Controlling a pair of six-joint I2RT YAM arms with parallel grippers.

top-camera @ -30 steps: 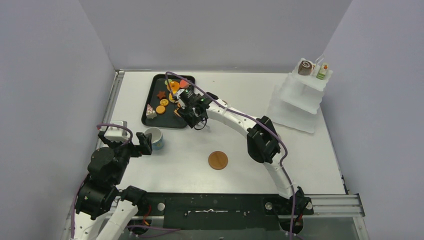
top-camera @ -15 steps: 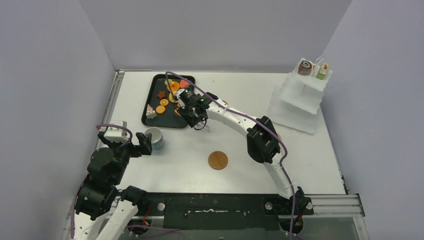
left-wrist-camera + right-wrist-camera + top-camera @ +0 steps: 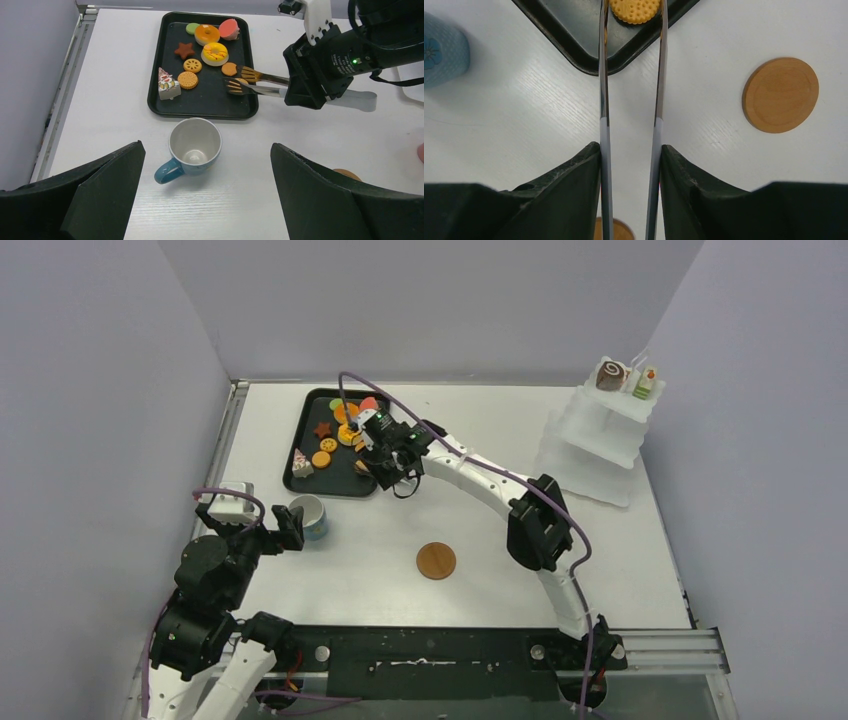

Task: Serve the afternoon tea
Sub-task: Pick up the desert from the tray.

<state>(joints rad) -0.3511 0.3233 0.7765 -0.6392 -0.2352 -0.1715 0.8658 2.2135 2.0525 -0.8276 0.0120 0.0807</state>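
The right gripper [image 3: 630, 150] is closed on the handle end of the tongs [image 3: 262, 84]. Its fingers [image 3: 574, 190] press on both metal arms, and the arms are a little apart. The tongs reach over the near right corner of the tray [image 3: 156, 75]. Their toothed tips stand on both sides of a dotted yellow cookie [image 3: 634, 9]. I cannot tell if the tips already touch it.

More pastries lie in the tray:
- a green disc [image 3: 192, 28]
- an orange tart [image 3: 207, 34]
- a pink piece [image 3: 229, 29]
- a brown star [image 3: 184, 50]
- a yellow tart [image 3: 215, 53]
- three round biscuits [image 3: 188, 80]
- a cake slice [image 3: 168, 85] at the near left

The left gripper [image 3: 205, 145] is opened wide and holds nothing. The blue cup [image 3: 192, 147] stands upright on the table [image 3: 100, 125], just in front of this gripper and just near of the tray. The cup is empty. Its handle points to the near left, and its side carries a small flower print [image 3: 433, 52].

A wooden coaster [image 3: 436, 561] lies in the middle of the table, apart from everything. At the far right stands a white tiered stand [image 3: 595, 445]. Its top tier carries the chocolate roll [image 3: 610, 374] and, beside it, a small green and white cake [image 3: 644, 383].
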